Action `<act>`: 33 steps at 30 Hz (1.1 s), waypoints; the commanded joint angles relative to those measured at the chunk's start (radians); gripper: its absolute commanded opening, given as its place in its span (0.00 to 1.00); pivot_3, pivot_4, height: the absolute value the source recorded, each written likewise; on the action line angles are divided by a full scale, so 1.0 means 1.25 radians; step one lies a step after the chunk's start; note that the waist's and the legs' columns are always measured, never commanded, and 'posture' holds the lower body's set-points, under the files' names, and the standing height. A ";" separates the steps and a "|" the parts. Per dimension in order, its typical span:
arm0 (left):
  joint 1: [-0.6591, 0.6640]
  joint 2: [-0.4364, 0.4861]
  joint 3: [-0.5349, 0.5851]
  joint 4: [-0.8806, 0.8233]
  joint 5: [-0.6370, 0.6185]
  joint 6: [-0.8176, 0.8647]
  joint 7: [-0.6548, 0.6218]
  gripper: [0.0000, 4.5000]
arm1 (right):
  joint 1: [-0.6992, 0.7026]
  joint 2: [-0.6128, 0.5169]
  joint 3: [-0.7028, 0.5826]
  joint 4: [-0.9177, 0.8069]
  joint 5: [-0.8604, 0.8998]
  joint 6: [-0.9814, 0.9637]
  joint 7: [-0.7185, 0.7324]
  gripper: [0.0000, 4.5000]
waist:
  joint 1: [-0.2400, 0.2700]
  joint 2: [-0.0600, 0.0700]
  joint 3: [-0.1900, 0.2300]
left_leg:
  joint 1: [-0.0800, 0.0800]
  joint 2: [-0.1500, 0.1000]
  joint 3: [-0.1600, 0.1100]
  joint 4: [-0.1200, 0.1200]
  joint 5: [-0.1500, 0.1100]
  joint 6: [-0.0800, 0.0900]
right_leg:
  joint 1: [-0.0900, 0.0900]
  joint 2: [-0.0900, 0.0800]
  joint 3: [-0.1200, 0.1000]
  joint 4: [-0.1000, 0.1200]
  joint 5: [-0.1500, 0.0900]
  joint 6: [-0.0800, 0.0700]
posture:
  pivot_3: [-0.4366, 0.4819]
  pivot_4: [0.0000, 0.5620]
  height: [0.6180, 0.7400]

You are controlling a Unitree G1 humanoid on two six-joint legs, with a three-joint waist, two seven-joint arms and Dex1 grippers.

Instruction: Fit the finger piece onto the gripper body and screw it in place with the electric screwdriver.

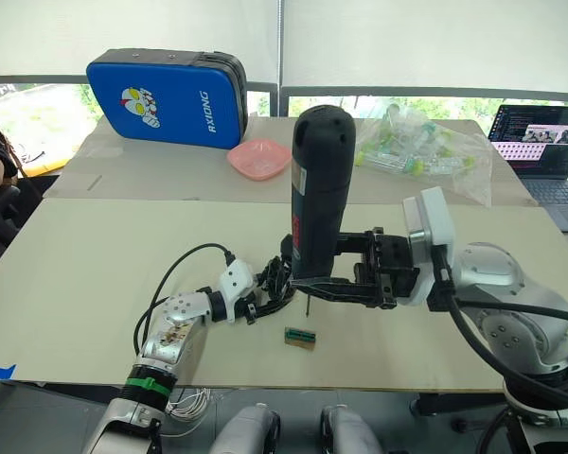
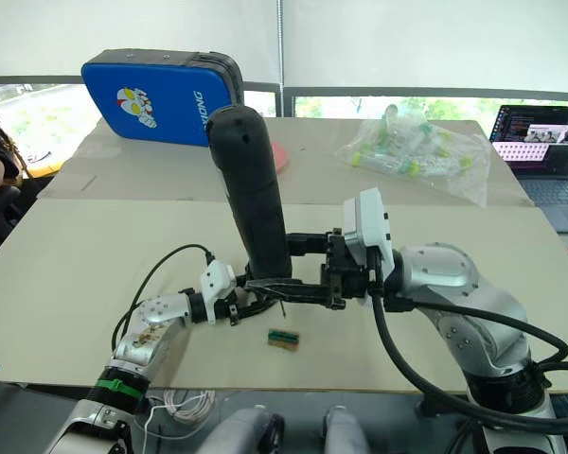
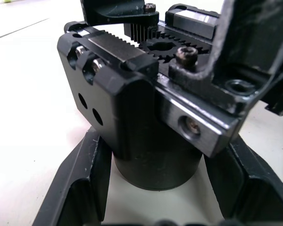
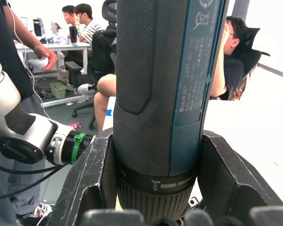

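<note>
The right gripper (image 1: 336,284) fingers clamp the upright, top-heavy screwdriver (image 1: 320,189) low by its collar over the rigid gripper body (image 3: 146,117), itself clamped in the left gripper (image 1: 265,295) on the table (image 1: 95,255).

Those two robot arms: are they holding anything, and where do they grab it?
The right gripper clamps the thick black electric screwdriver near its bit end; the left gripper grips the chunky black gripper body around its rounded base.

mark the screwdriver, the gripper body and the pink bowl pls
electric screwdriver (image 1: 322,189), left eye view, middle of its black barrel.
gripper body (image 3: 132,113), left wrist view, front face of the black block.
pink bowl (image 1: 258,158), left eye view, inside of the bowl.
</note>
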 commanded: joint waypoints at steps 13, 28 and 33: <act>0.017 -0.003 -0.022 -0.006 0.002 0.025 -0.008 0.51 | -0.230 0.116 0.003 0.080 0.049 0.052 -0.077 0.44 | -0.002 0.000 0.000 | 0.000 0.000 0.000 0.000 0.000 0.001 | -0.001 0.000 0.000 0.000 0.000 0.000 | 0.48 0.27 1.00; 0.026 0.006 -0.016 -0.022 -0.005 0.047 -0.011 0.51 | -0.258 0.200 0.065 0.155 -0.086 -0.004 -0.041 0.44 | -0.005 0.000 0.000 | 0.000 0.000 0.000 0.000 0.000 0.001 | -0.002 0.001 0.000 0.000 0.000 0.000 | 0.48 0.27 1.00; 0.037 0.010 -0.016 -0.035 -0.005 0.056 -0.011 0.51 | -0.259 0.222 0.080 0.175 -0.126 -0.019 -0.037 0.44 | -0.007 0.000 0.000 | 0.000 -0.001 0.000 0.000 -0.001 0.001 | -0.002 0.001 -0.002 0.000 0.000 0.000 | 0.48 0.27 1.00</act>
